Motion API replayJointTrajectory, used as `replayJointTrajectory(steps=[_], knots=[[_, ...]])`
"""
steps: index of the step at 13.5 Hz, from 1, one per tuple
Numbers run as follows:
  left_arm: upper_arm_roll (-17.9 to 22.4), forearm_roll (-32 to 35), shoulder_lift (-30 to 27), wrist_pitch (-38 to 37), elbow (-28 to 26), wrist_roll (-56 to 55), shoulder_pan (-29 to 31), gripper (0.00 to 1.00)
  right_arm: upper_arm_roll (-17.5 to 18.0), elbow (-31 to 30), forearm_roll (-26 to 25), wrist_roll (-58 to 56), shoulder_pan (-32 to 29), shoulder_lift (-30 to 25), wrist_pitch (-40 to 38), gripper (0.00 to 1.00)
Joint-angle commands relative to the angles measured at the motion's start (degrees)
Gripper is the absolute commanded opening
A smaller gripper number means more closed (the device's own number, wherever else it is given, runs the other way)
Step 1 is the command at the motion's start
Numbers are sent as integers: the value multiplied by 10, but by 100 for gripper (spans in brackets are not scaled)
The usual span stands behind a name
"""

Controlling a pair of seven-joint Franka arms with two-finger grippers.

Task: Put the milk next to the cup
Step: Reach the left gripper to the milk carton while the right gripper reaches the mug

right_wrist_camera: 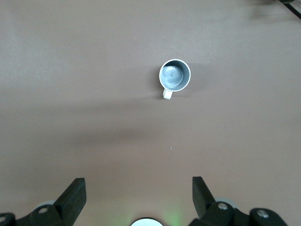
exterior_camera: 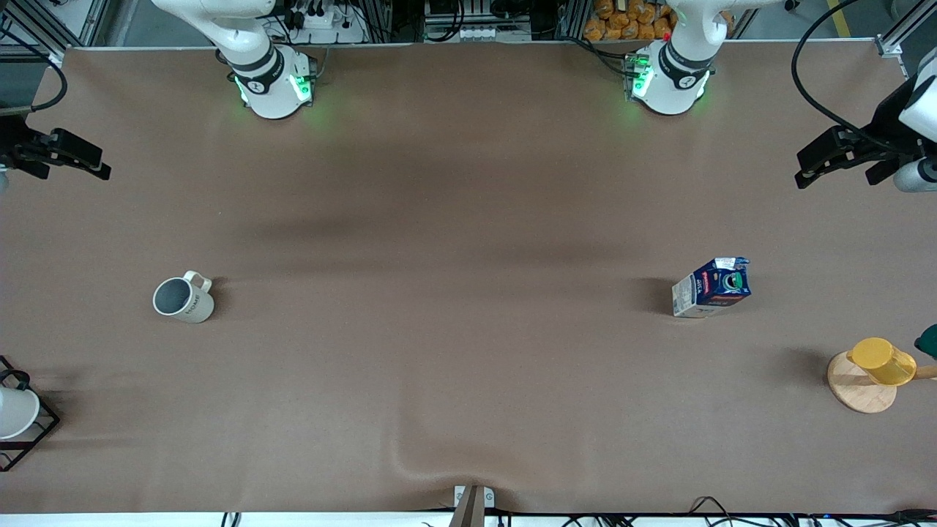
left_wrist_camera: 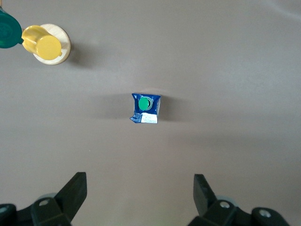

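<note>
The milk [exterior_camera: 711, 287], a dark blue carton with a green cap, stands on the brown table toward the left arm's end. It also shows in the left wrist view [left_wrist_camera: 146, 108], seen from above. The cup [exterior_camera: 183, 298], off-white with a grey inside, stands toward the right arm's end and shows in the right wrist view [right_wrist_camera: 174, 75]. My left gripper [exterior_camera: 809, 174] hangs high over the left arm's end of the table, open and empty [left_wrist_camera: 140, 181]. My right gripper [exterior_camera: 99, 170] hangs high over the right arm's end, open and empty [right_wrist_camera: 138, 183].
A yellow cup [exterior_camera: 882, 361] on a wooden disc [exterior_camera: 853, 388] and a green object [exterior_camera: 928, 340] stand nearer the front camera than the milk. A white cup in a black wire rack [exterior_camera: 15, 413] is at the right arm's end. The cloth has a fold [exterior_camera: 410, 461] near the front edge.
</note>
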Motion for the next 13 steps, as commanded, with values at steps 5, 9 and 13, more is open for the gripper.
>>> replayJointTrajectory(steps=[5, 9, 13], knots=[[6, -6, 36, -18, -5, 19, 0, 100, 1, -3, -8, 3, 0, 2, 1, 100], [6, -3, 82, 36, -38, 7, 0, 100, 1, -2, -8, 3, -1, 16, 2, 100], [6, 1, 89, 212, -156, 7, 12, 100, 1, -2, -8, 3, 0, 25, 9, 100]])
